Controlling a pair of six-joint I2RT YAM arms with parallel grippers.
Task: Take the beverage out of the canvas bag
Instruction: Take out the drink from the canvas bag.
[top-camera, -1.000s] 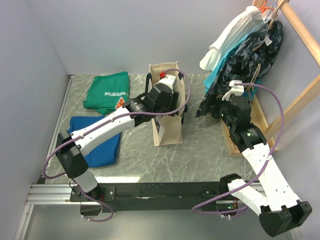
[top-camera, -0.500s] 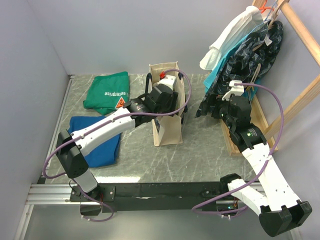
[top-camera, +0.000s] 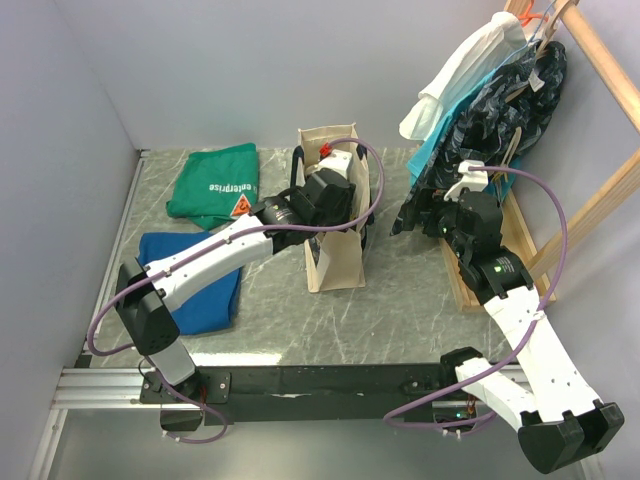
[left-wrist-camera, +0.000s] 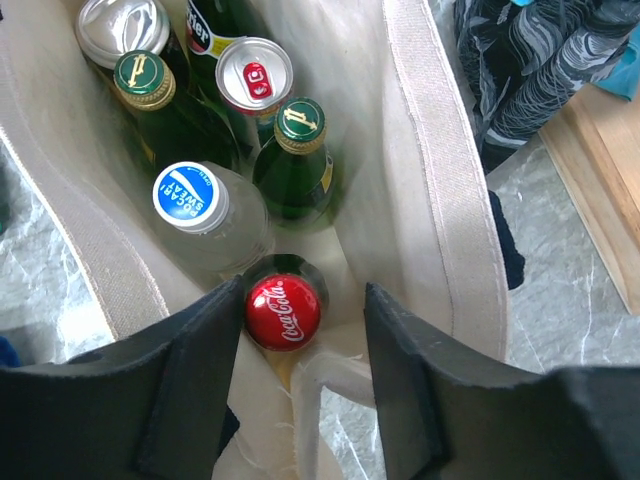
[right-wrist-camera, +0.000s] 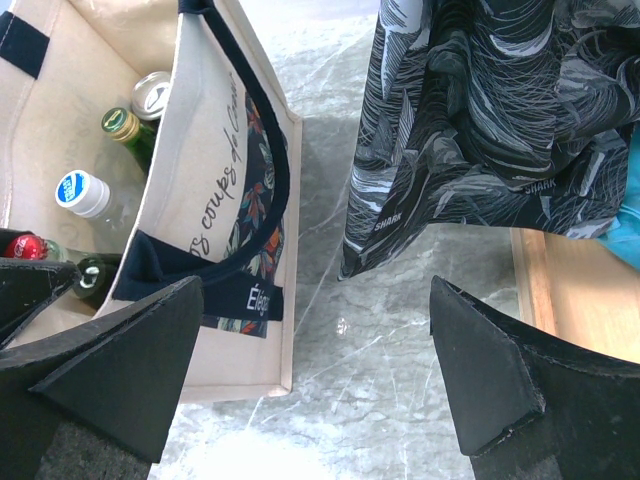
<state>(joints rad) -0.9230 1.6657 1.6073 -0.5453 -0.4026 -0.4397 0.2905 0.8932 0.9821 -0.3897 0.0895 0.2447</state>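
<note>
1. A folded green cloth (top-camera: 215, 182) is lying at the far left of the table (top-camera: 400, 300). A blue cloth (top-camera: 200, 285) is lying nearer, with the left arm passing over it.
2. The canvas bag (top-camera: 335, 262) is standing upright around the middle of the table, its mouth gaping open.
3. The left gripper (left-wrist-camera: 303, 295) is hanging in the bag's mouth. Its jaws are spread to either side of the red cap of a Coca-Cola bottle (left-wrist-camera: 283, 311). One finger is sitting just beside the cap and the other is standing apart from it, so nothing is being pinched.
4. The Coca-Cola bottle is standing inside the bag, just beside a blue-capped bottle (left-wrist-camera: 190, 196). Three green glass bottles (left-wrist-camera: 301, 125) and two cans (left-wrist-camera: 254, 72) are standing beyond them.
5. The right gripper (right-wrist-camera: 315, 285) is hovering right of the bag, its jaws spread wide and holding nothing.
6. Dark patterned garments (top-camera: 490, 100) are hanging from a wooden rack (top-camera: 600, 200) at the far right.
</note>
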